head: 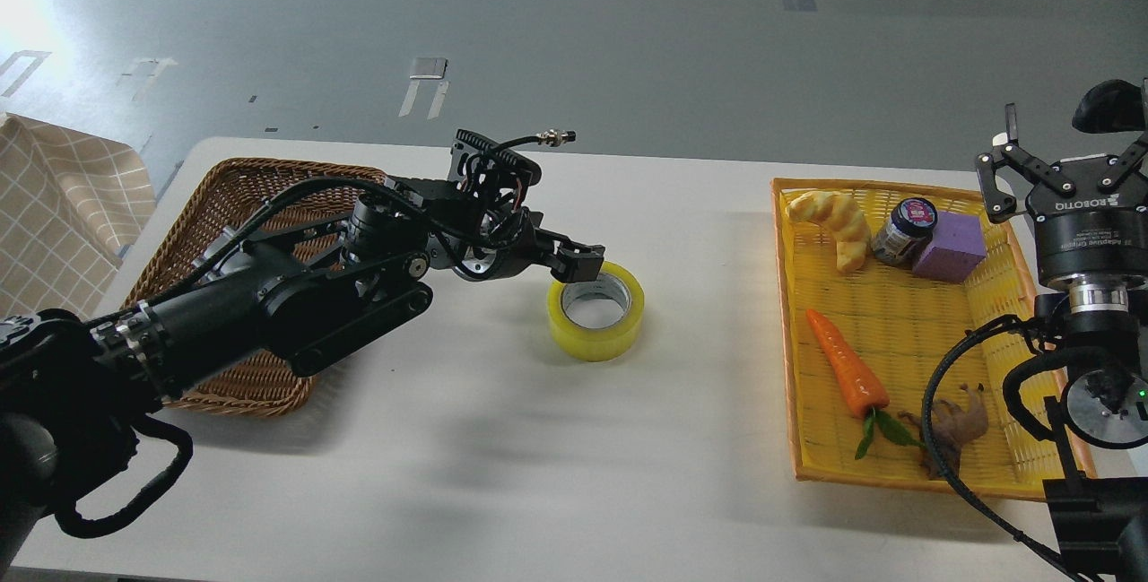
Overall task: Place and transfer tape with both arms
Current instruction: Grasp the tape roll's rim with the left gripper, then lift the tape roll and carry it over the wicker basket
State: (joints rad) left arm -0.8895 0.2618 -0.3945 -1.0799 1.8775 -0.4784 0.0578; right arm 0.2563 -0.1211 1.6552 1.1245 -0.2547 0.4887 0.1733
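Both arms matte black, jointed, looped with black cables. Left claw (574,261): black fingers, silver connector plug. Right claw (1067,174): white "ROBOTIQ" lettering, silver wrist ring, green LED below.

White table (502,438) fills the lower view. Yellow tape roll (596,311) lies flat near centre, grey core up. Left gripper (577,263) reaches in from 9 o'clock, fingertips at the roll's 10 o'clock rim; finger spread unclear. Brown wicker basket (242,196) sits behind the left arm. Yellow tray (897,474) at 3 o'clock holds carrot (846,360), croissant (834,225), jar (904,229), purple block (949,245). Right gripper (1067,152) hangs over the tray's right edge, fingers spread, empty.
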